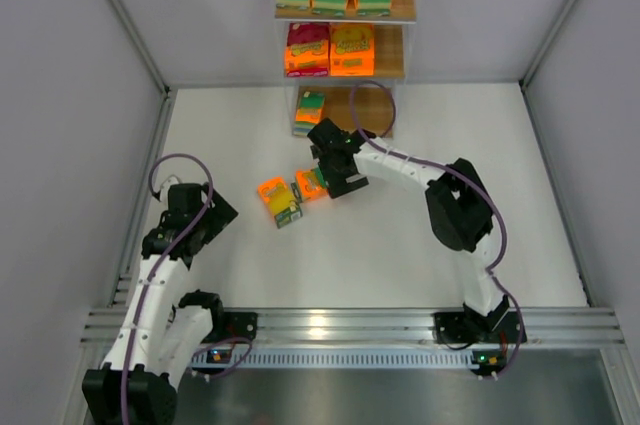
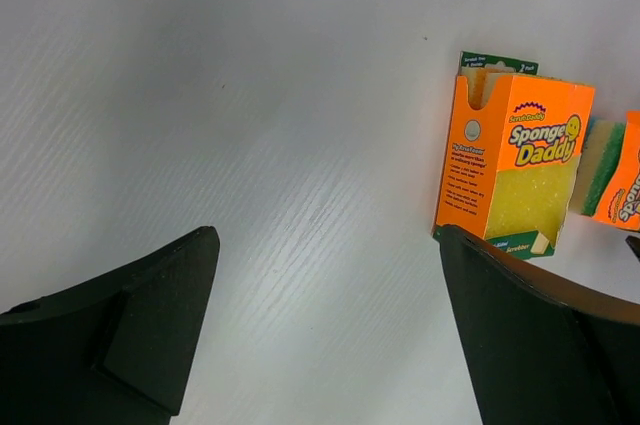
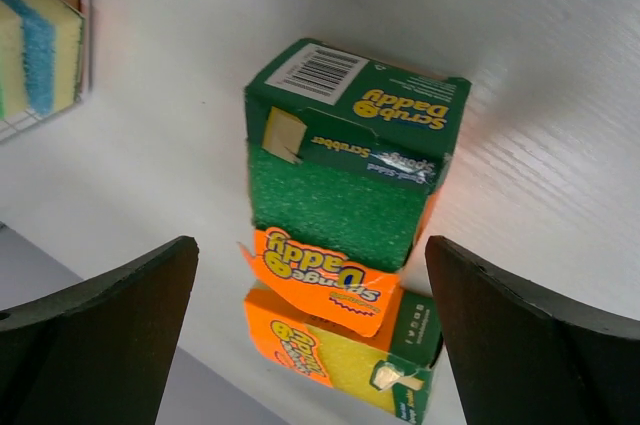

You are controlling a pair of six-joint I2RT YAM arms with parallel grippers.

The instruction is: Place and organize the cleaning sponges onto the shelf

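The right gripper (image 3: 310, 250), jaws wide apart and empty, hangs over the orange-sleeved sponge pack with a green scrubbing face (image 3: 335, 195). That pack lies on the white table (image 1: 480, 245) near the front of the three-tier shelf of light wooden boards (image 1: 392, 50), close against a second orange pack with a yellow face (image 2: 515, 160). To pick well, it should probably drop straight down with a finger on each long side of the green pack alone, clear of its neighbour, and close squarely. The left gripper (image 2: 330, 245), also apart and empty, sits well aside.
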